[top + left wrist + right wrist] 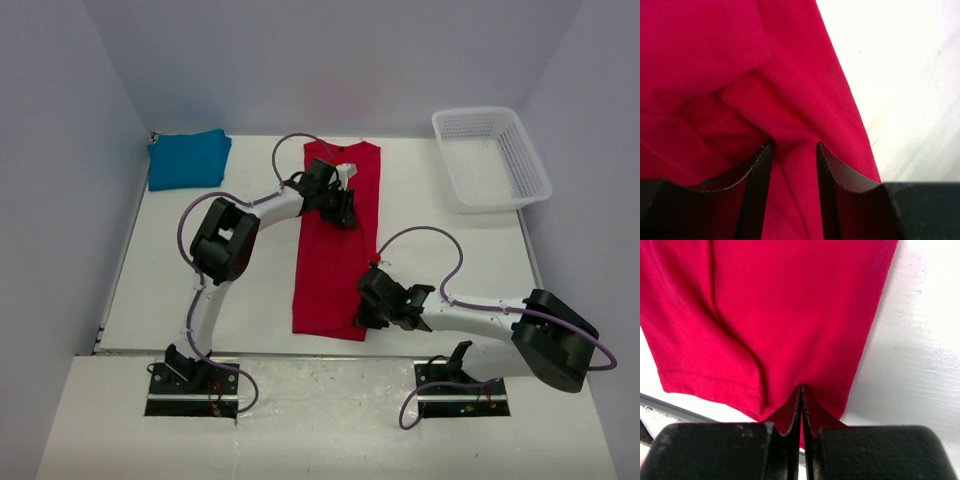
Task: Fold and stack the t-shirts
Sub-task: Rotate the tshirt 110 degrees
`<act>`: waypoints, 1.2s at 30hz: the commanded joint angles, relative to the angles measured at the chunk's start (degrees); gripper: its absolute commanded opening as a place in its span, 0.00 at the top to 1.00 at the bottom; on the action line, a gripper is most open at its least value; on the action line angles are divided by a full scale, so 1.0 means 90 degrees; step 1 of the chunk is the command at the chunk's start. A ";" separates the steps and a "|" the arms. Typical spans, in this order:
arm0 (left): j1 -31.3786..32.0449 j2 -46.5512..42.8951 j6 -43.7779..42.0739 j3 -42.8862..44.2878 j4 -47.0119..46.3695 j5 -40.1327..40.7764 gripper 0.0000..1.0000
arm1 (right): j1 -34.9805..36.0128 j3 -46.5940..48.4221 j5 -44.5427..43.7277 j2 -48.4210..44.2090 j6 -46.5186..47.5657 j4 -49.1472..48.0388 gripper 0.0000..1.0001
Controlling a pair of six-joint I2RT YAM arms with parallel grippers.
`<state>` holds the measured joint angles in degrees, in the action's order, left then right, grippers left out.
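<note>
- The white table (250, 300) fills the middle of the top view.
- The red t-shirt (335, 250) lies on it as a long, narrow strip running from upper centre down to lower centre, with the collar at the top.
- The white mesh basket (478, 195) stands at the upper right of the table. Only its own mesh shows inside.
- The teal-blue t-shirt (188, 158) sits folded at the table's upper left corner, well apart from the red one.
- The left gripper (792, 155) is over the upper part of the red strip. Its jaws are partly apart, not yet gripping the red cloth.
- The right gripper (801, 390) is at the strip's lower right corner, jaws together and pinching the hem.
- A dark neck label (329, 147) shows at the collar, too small to read.
</note>
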<state>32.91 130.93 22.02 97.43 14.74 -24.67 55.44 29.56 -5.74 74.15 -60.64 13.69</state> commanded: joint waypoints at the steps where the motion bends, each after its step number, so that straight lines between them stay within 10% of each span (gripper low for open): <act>1: -0.0014 0.0090 -0.0054 0.0424 -0.0037 0.0113 0.58 | 0.0002 -0.0238 0.0012 0.0150 -0.0039 0.0373 1.00; 12: -0.0023 0.0150 -0.0054 0.0562 0.0139 0.0230 1.00 | 0.0002 -0.0179 -0.0017 0.0013 0.0000 0.0529 1.00; 36: -0.0228 -0.1023 -0.0240 -0.0766 0.0179 0.1051 1.00 | 0.0002 -0.0326 0.0188 0.0208 -0.0059 0.0217 1.00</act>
<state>31.14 125.89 21.47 91.44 17.32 -15.99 55.42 28.73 -4.03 74.17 -61.32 11.68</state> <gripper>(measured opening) 0.002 0.003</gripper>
